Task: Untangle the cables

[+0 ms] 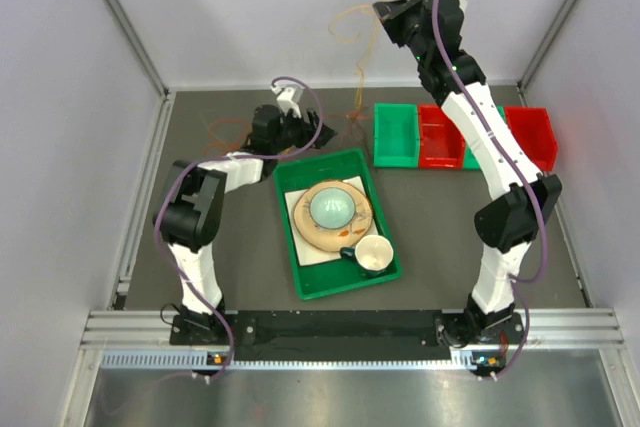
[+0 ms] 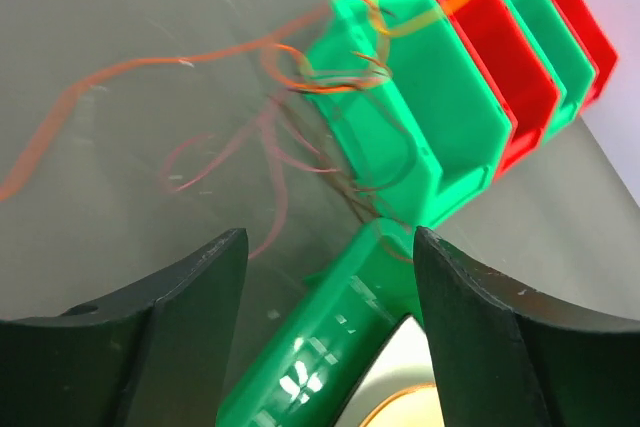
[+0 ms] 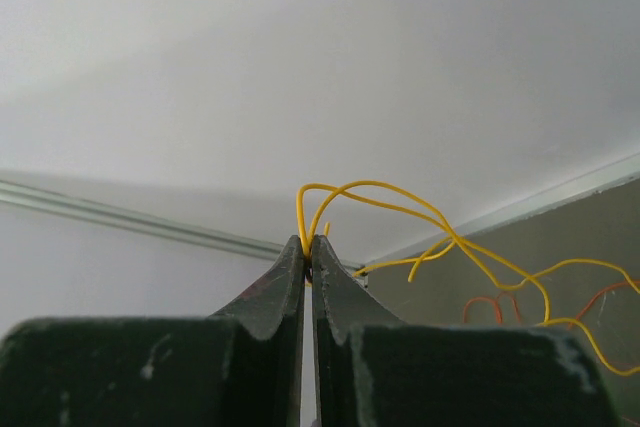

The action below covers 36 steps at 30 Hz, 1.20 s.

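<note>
A tangle of thin orange and red cables [image 2: 300, 97] lies on the grey table beside the nearest green bin; in the top view the cables [image 1: 352, 119] sit at the back centre. My right gripper [image 3: 308, 239] is shut on a yellow cable [image 3: 400, 192] and is raised high near the back wall [image 1: 385, 12]; the yellow cable [image 1: 352, 37] hangs from it down to the tangle. My left gripper [image 2: 330, 242] is open and empty, low just behind the back edge of the green tray [image 2: 330, 327], short of the tangle; in the top view it [image 1: 318, 133] is left of the cables.
A green tray [image 1: 300, 277] in the middle holds a plate with a bowl [image 1: 332, 209] and a cup [image 1: 373, 254]. A row of green and red bins [image 1: 395, 137] stands at the back right. White walls enclose the table.
</note>
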Motion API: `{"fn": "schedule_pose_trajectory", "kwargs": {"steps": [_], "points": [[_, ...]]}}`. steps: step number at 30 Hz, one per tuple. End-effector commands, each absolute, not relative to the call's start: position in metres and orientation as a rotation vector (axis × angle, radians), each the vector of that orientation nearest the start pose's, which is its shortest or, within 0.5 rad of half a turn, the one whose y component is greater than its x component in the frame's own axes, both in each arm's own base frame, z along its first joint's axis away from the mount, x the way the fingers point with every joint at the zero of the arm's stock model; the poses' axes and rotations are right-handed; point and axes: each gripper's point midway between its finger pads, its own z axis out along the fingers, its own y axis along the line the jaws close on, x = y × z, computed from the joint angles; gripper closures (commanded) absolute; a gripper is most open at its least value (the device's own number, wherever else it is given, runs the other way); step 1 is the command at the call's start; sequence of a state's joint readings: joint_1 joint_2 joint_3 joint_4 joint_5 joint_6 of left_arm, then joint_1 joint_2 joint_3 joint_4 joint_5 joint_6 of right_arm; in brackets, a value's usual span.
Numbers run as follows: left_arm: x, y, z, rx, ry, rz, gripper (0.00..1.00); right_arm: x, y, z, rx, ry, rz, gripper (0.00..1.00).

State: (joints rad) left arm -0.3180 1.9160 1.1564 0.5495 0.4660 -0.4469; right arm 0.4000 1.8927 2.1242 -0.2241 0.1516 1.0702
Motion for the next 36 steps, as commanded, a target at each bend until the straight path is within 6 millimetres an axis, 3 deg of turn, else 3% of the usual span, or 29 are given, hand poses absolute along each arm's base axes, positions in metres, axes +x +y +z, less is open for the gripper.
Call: {"fn": "schedule_pose_trajectory", "kwargs": {"steps": [1, 7, 16, 21, 31, 36], "points": [[0.499, -0.281, 0.179, 0.254, 1.749, -0.958, 0.28, 0.524, 0.244, 0.484, 0.612, 1.484, 1.065, 1.0], [0.506, -0.304, 0.177, 0.277, 1.73, -0.925, 0.28, 0.525, 0.244, 0.479, 0.612, 1.496, 1.062, 1.0], [0.52, -0.342, 0.172, 0.378, 1.676, -0.868, 0.27, 0.518, 0.245, 0.49, 0.603, 1.48, 1.08, 1.0], [0.526, -0.348, 0.166, 0.395, 1.668, -0.868, 0.28, 0.516, 0.246, 0.494, 0.596, 1.474, 1.091, 1.0], [0.543, -0.359, 0.177, 0.422, 1.624, -0.758, 0.27, 0.511, 0.248, 0.499, 0.585, 1.47, 1.113, 1.0], [0.548, -0.366, 0.165, 0.46, 1.649, -0.737, 0.28, 0.509, 0.25, 0.501, 0.58, 1.467, 1.124, 1.0]]}}
